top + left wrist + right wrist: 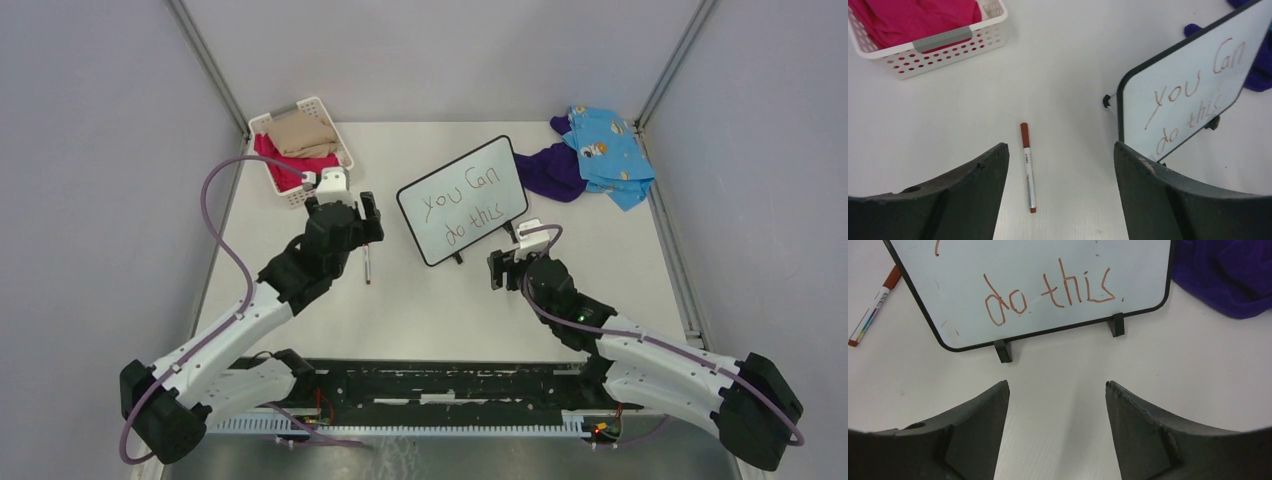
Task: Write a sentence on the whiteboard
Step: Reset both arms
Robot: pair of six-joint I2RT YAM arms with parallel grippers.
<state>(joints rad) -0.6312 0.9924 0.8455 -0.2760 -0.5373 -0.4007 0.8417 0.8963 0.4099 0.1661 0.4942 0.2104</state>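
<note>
Standing on its little black feet (1003,351) near the middle of the white table (430,310), the whiteboard (498,168) is turned at an angle, with its lower edge toward the right arm. The sentence (470,200) reads "you can do this" in two lines of thin strokes, which look reddish-brown in the wrist views. "You can" sits above and "do this" below.

The left gripper (1060,150) hangs over the table to the left of the board with its fingers spread wide and nothing between them. On the table below it lies a marker (1027,170) with a white barrel and a reddish-brown cap. The marker lies apart from both fingers and just left of the board's near corner.

The right gripper (1056,385) hovers just in front of the board's lower edge, facing the words "do this". Its fingers are also spread, and they hold nothing and touch nothing.

At the far left of the table stands a white perforated basket (948,55) holding a pink cloth (918,17), with a beige cloth (300,130) on top of it. At the far right, behind the board, a purple cloth (1223,275) lies crumpled. A blue patterned cloth (605,155) lies partly over it, beside the back corner.
</note>
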